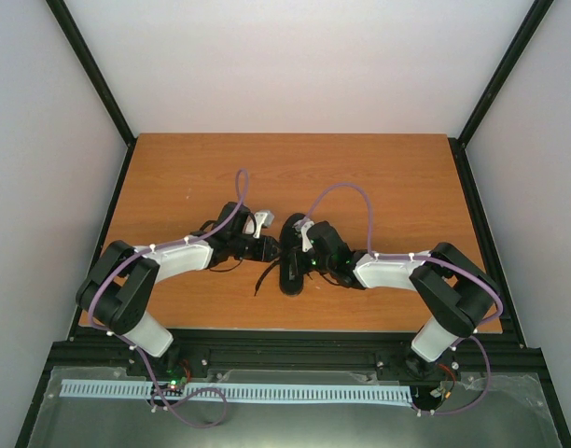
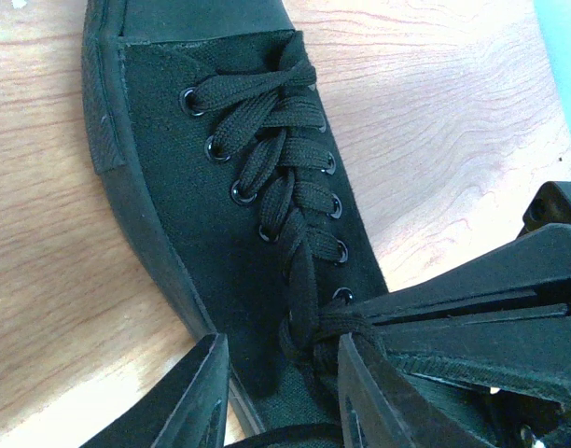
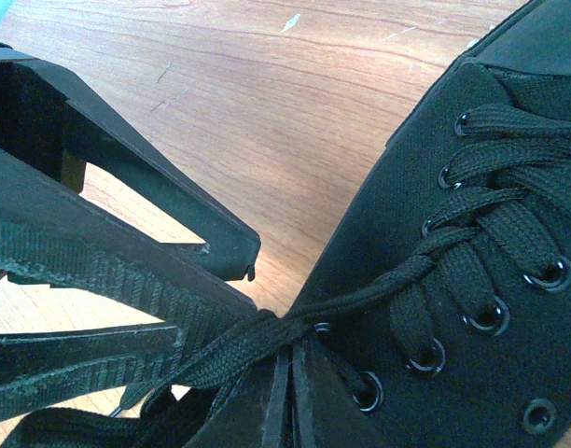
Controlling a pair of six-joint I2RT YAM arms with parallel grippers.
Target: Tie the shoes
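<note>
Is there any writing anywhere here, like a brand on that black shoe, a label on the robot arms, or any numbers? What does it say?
No text can be read in any view.
sneaker: plain black canvas, laces and eyelets, no brand mark showing.
table: bare wood grain only.
left arm and right arm: white covers with no lettering visible from above; anything finer is too small to tell.

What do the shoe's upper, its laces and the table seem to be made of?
Upper: probably canvas, matte black; a fine weave shows.
Laces: flat woven fabric, matte, with a visible braid.
Table: wood or wood-look laminate, smooth, with grain lines; I cannot tell which.
</note>
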